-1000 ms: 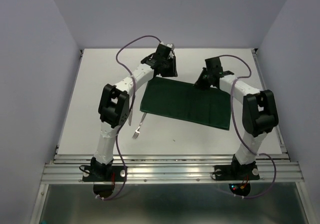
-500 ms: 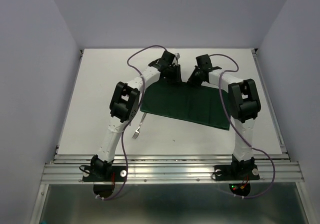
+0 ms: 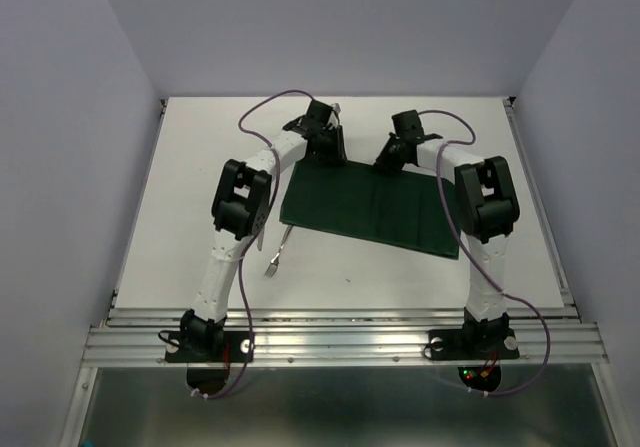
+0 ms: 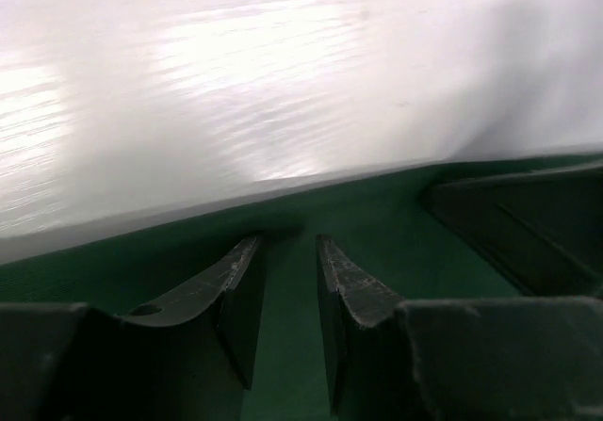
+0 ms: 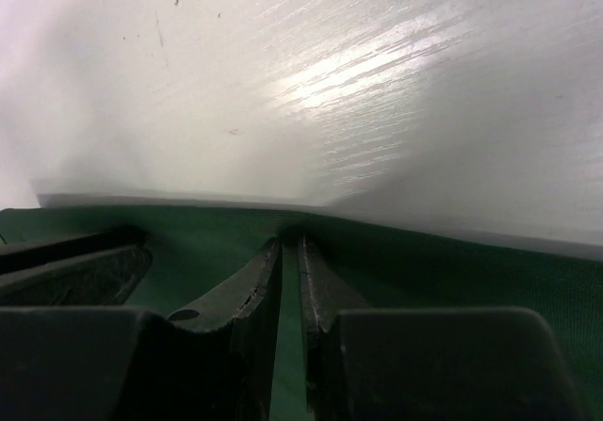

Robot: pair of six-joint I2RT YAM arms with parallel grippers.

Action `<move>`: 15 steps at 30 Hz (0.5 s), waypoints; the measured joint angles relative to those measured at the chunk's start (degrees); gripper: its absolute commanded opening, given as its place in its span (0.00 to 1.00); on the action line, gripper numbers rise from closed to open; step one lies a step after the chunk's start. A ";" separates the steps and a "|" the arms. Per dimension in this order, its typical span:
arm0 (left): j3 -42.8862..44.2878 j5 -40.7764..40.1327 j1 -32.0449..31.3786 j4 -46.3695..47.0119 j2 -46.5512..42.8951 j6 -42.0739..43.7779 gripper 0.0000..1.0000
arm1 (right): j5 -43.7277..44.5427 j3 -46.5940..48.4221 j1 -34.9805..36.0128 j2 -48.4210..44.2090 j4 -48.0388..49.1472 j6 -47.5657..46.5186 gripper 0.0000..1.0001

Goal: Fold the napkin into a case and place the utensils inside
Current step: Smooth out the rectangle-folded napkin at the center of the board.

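table (image 3: 180,197): white, glossy, faint scuffs
walls (image 3: 60,117): pale lavender, three sides
rail (image 3: 340,342): ribbed aluminium, along near edge

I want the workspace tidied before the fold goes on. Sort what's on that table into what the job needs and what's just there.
For the job:
- napkin
- fork
- left gripper and right gripper, both at the napkin's far edge

Just there:
- purple cables
- metal rail at the table's near edge
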 measured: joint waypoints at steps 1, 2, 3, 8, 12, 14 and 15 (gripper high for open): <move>-0.76 -0.39 0.35 0.09 0.00 0.02 0.39 | -0.11 -0.31 -0.26 -0.02 0.31 -0.07 0.18; -1.51 -0.68 0.66 0.15 0.00 0.04 0.39 | -0.33 -0.50 -0.50 -0.04 0.48 0.00 0.18; -1.99 -0.28 0.87 0.66 0.00 -0.17 0.39 | -0.52 -0.72 -0.79 -0.15 0.74 -0.07 0.18; -2.69 -0.11 2.05 2.23 0.00 -0.20 0.39 | -1.25 -3.54 -3.21 -1.81 1.79 -0.57 0.17; -2.69 -0.35 2.23 2.49 0.00 0.04 0.39 | -1.29 -6.84 -5.90 -4.00 2.27 -1.36 0.17; -2.71 -0.44 2.21 2.51 0.00 0.15 0.39 | -1.27 -8.57 -7.13 -5.22 2.45 -1.84 0.17; -2.71 -0.44 2.23 2.54 0.00 0.15 0.39 | -1.25 -9.25 -7.37 -5.64 2.47 -1.99 0.17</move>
